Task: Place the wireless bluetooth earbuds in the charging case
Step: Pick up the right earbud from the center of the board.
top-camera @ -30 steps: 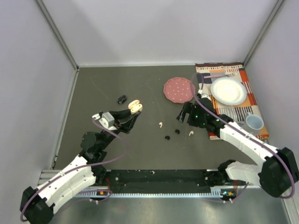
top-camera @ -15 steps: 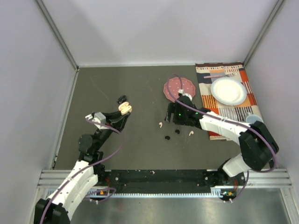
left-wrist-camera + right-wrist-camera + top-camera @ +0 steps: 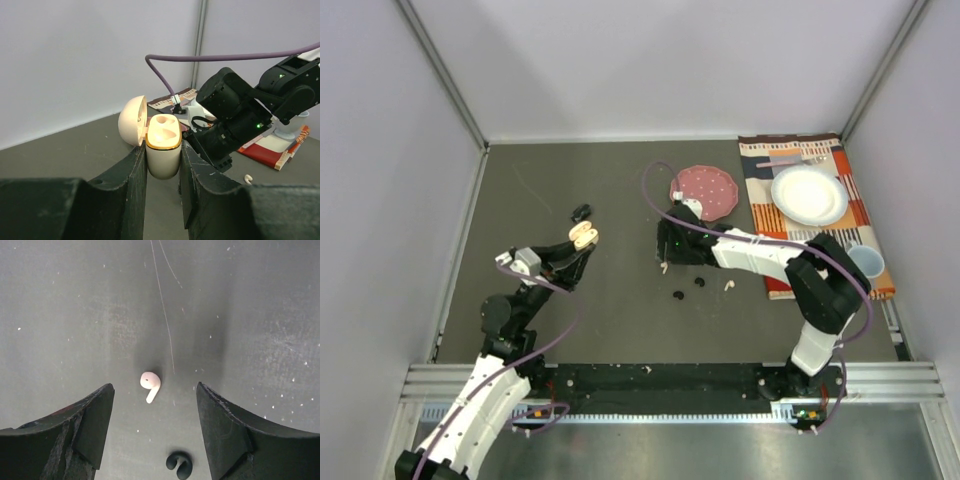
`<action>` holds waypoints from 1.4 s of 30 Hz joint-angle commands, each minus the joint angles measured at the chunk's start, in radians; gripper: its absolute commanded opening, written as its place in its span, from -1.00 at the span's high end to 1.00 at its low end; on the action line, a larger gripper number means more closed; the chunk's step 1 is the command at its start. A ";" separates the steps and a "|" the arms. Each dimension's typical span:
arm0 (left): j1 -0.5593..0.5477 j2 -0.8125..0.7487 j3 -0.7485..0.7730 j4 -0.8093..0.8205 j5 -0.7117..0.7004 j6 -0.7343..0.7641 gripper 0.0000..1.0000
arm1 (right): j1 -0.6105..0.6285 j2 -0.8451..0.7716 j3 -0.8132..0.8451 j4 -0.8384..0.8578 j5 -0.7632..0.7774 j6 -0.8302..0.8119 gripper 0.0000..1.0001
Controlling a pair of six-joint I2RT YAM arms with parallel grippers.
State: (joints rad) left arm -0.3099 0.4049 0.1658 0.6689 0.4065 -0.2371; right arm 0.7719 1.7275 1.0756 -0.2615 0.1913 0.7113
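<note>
Cream charging case (image 3: 163,142), lid flipped open, sits upright, pinched in the left claw (image 3: 163,157). The right claw (image 3: 154,390) gapes wide, pointing down from its outstretched arm over a white earbud (image 3: 149,385) lying between its fingers on the tabletop (image 3: 75,315); black earbud (image 3: 179,466) nearby.

Pair of arms: left arm (image 3: 485,385), right arm (image 3: 760,255). White link shells, black joints, black wedge-shaped fingers (image 3: 90,425). Purple cable (image 3: 225,57) looped along each. Small green light (image 3: 258,126) at right wrist.

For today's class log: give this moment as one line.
left gripper: shut on open charging case | right gripper: open above white earbud
</note>
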 commanded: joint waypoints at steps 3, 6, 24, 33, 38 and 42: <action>0.005 -0.025 0.040 -0.022 -0.017 0.019 1.00 | 0.030 0.041 0.078 -0.015 0.073 0.008 -0.28; 0.005 -0.020 0.040 -0.015 -0.018 0.016 1.00 | 0.049 0.056 0.090 -0.022 0.097 0.010 -0.23; 0.005 0.020 0.040 0.006 -0.014 -0.008 1.00 | 0.073 0.148 0.152 -0.064 0.102 0.013 0.05; 0.005 0.015 0.024 0.041 -0.049 -0.024 1.00 | 0.073 0.175 0.165 -0.070 0.100 0.034 0.06; 0.003 0.009 0.024 0.031 -0.060 -0.014 1.00 | 0.073 0.182 0.165 -0.076 0.112 0.033 0.07; 0.005 0.011 0.020 0.038 -0.074 -0.021 1.00 | 0.073 0.179 0.159 -0.084 0.122 0.031 0.12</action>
State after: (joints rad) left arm -0.3099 0.4225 0.1684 0.6434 0.3603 -0.2459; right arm 0.8341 1.8900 1.2072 -0.3336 0.2886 0.7338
